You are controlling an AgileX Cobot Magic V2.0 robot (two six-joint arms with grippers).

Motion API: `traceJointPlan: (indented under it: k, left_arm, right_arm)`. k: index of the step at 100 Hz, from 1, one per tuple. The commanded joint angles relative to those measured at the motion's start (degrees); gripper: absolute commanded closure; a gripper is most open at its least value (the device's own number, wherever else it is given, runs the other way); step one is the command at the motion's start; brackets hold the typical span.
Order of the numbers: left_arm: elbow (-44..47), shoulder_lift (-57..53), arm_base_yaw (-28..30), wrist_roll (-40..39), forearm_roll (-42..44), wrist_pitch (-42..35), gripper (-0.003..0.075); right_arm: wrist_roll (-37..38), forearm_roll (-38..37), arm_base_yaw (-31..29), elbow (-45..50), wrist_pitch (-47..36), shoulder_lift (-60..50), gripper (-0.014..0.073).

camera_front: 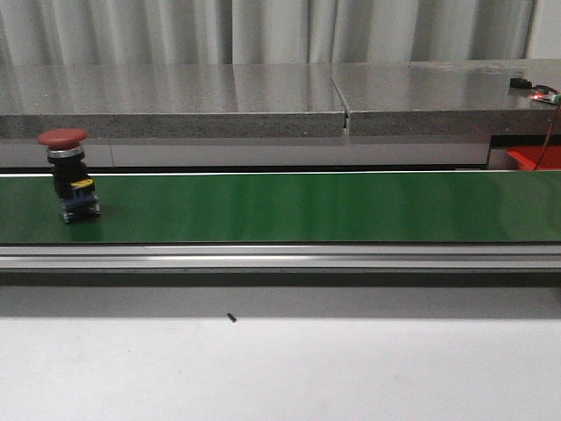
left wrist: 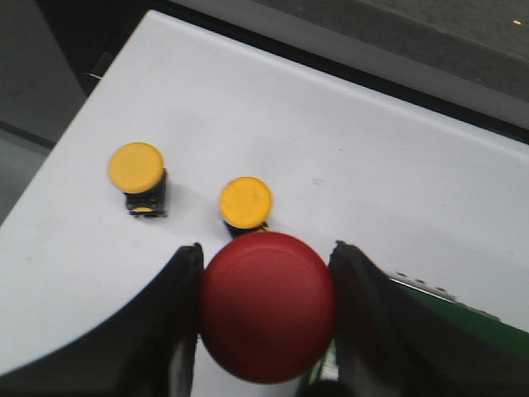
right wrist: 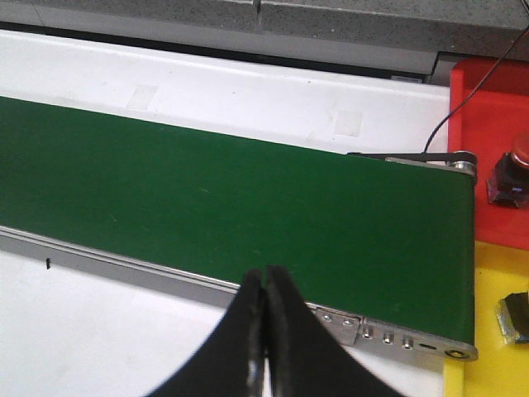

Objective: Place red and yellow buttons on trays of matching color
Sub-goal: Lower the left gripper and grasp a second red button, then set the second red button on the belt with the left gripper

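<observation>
In the left wrist view my left gripper (left wrist: 266,252) is shut on the cap of a red button (left wrist: 266,310), held over a white table (left wrist: 372,165). Two yellow buttons (left wrist: 137,169) (left wrist: 245,202) stand on that table just beyond the fingers. Another red button (camera_front: 66,174) stands upright on the green belt (camera_front: 307,206) at its left end. My right gripper (right wrist: 266,275) is shut and empty over the belt's near rail. Close to it, the red tray (right wrist: 483,124) holds a red-capped button (right wrist: 512,174), and the yellow tray (right wrist: 483,331) holds a part-hidden button (right wrist: 517,318). Neither gripper shows in the front view.
A grey stone ledge (camera_front: 263,96) runs behind the belt. The belt's aluminium rail (camera_front: 280,256) lies along its near side, with white table (camera_front: 280,368) in front. A corner of the red tray (camera_front: 533,158) shows at the far right, with a cable (right wrist: 463,99) running over it.
</observation>
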Motion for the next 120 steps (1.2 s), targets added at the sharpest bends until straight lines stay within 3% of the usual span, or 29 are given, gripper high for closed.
traceJointPlan:
  k: [1, 54, 120]
  left_arm:
    - [0.91, -5.27, -2.47, 0.11, -1.25, -1.97, 0.068]
    - [13.69, -9.04, -13.65, 0.11, -2.22, -5.85, 0.068]
    - [18.31, -8.85, -13.79, 0.11, 0.28, -11.23, 0.0679]
  right_arm:
    - [-0.53, 0.95, 0.05, -1.56, -3.2, -0.21, 0.0662]
    - [-0.53, 0.95, 0.05, -1.56, -3.2, -0.21, 0.0662]
    - [-0.53, 0.95, 0.05, -1.56, -3.2, -0.21, 0.0662]
